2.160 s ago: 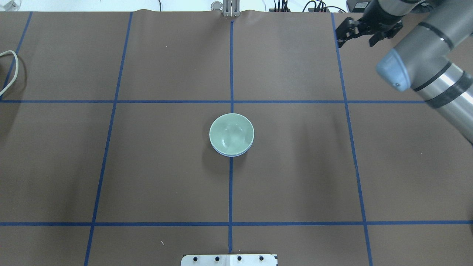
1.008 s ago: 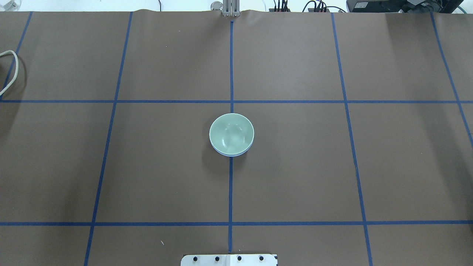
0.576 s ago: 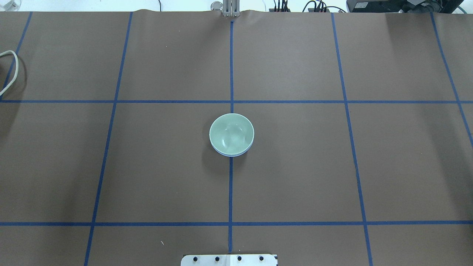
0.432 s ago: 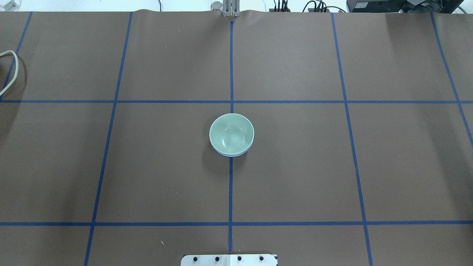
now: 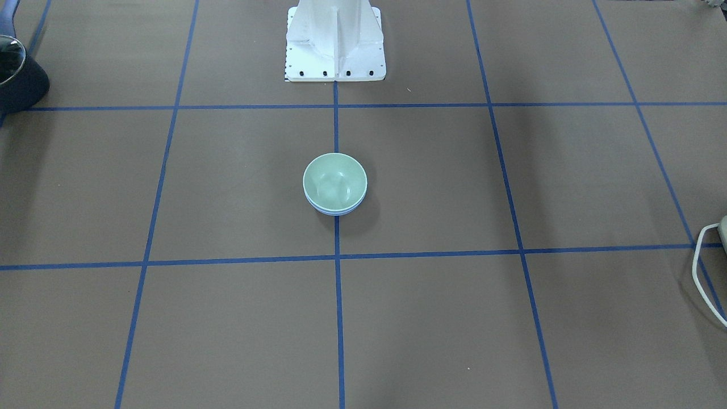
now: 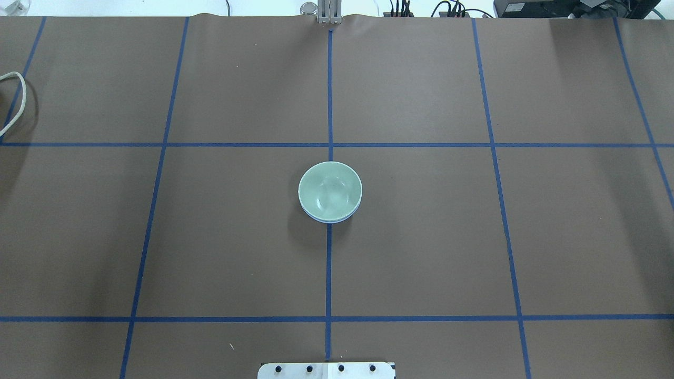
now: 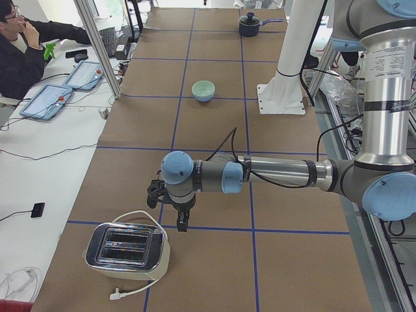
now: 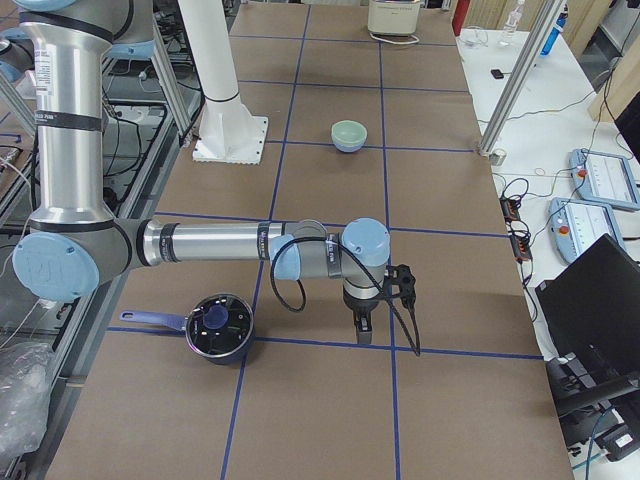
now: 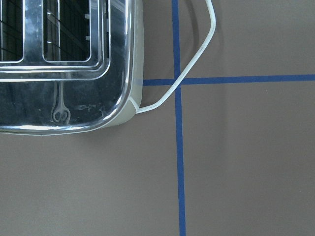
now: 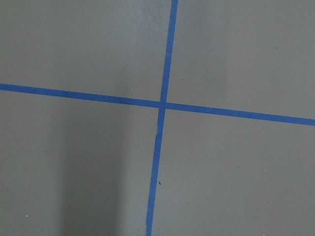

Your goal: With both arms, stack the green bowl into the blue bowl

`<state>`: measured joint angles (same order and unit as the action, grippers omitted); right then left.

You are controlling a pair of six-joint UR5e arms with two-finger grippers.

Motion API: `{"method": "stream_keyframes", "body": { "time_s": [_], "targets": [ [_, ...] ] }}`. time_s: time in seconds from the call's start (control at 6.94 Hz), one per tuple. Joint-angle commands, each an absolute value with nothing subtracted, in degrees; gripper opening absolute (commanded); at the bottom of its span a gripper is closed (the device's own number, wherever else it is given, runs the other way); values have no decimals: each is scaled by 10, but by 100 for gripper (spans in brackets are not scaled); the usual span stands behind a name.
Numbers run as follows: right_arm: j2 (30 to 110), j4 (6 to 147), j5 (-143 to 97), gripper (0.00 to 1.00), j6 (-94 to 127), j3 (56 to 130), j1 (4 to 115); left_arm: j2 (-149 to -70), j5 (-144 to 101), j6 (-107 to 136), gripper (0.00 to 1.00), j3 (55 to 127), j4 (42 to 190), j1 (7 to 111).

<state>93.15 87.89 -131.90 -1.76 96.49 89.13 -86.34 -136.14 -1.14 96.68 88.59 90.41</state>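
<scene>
The green bowl (image 6: 330, 190) sits nested inside the blue bowl (image 6: 331, 220) at the middle of the table. Only a thin blue rim shows under the green one. The stack also shows in the front view, green bowl (image 5: 335, 180) over blue bowl (image 5: 335, 212). My left gripper (image 7: 172, 211) hangs over the table's left end next to a toaster, far from the bowls. My right gripper (image 8: 365, 325) hangs over the right end near a pot. Both show only in the side views, so I cannot tell whether they are open or shut. The wrist views show no fingers.
A chrome toaster (image 7: 127, 250) with a white cord (image 6: 13, 100) stands at the table's left end. A dark lidded pot (image 8: 218, 325) stands at the right end. The white base pedestal (image 5: 335, 40) is at the robot's edge. An operator (image 7: 19, 52) sits beside the table.
The right arm, seen at the far right of the overhead view 2.2 s ago, has left that view. The bowls have not moved.
</scene>
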Motion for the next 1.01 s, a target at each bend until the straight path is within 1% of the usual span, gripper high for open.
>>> {"method": "stream_keyframes", "body": {
  "time_s": [0.0,0.86],
  "targets": [
    [932,879,-1320,100,-18,965,891,-863,-1362,-11,99,968,886,904],
    [938,879,-1320,100,-17,972,891,-863,-1361,-11,99,967,886,904]
  ]
}}
